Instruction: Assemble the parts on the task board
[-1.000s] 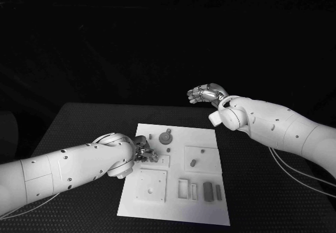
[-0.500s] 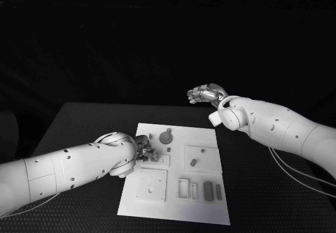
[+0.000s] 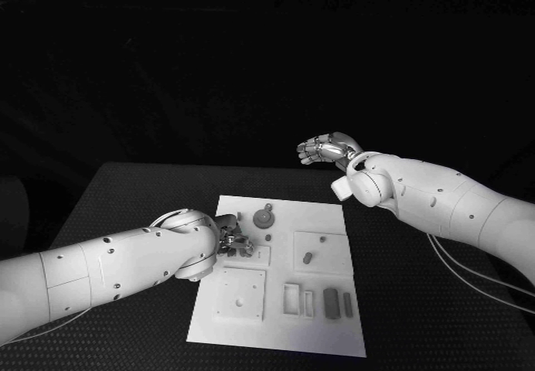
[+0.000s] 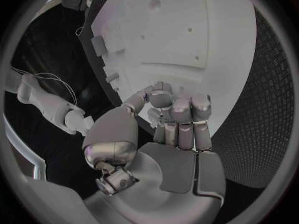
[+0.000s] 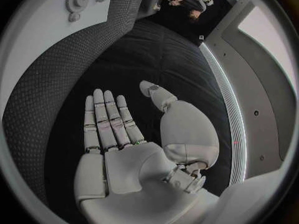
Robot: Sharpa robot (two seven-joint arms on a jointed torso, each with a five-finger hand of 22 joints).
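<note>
The white task board (image 3: 335, 340) lies in the middle of the black table, and its surface (image 4: 181, 30) also shows in the left wrist view. A grey gear (image 3: 263, 219) stands near its far edge. Two grey bars (image 3: 331, 304) lie at the near right, beside two upright frames (image 3: 292, 300). My left hand (image 3: 235, 244) hovers at the board's left edge beside a small square plate (image 3: 260, 254). Its fingers (image 4: 179, 109) curl in against the thumb and seem to pinch a small part. My right hand (image 3: 329, 148) is raised beyond the board's far side, palm flat and fingers (image 5: 106, 119) spread, holding nothing.
Two raised square plates (image 3: 321, 252) (image 3: 243, 294) sit on the board, the first with two small pegs (image 3: 309, 259). Black dotted table mat (image 3: 134, 201) surrounds the board. The right forearm (image 3: 446, 205) spans the table's far right corner.
My left hand has edged slightly to the right over the board's left edge. The right arm has not moved.
</note>
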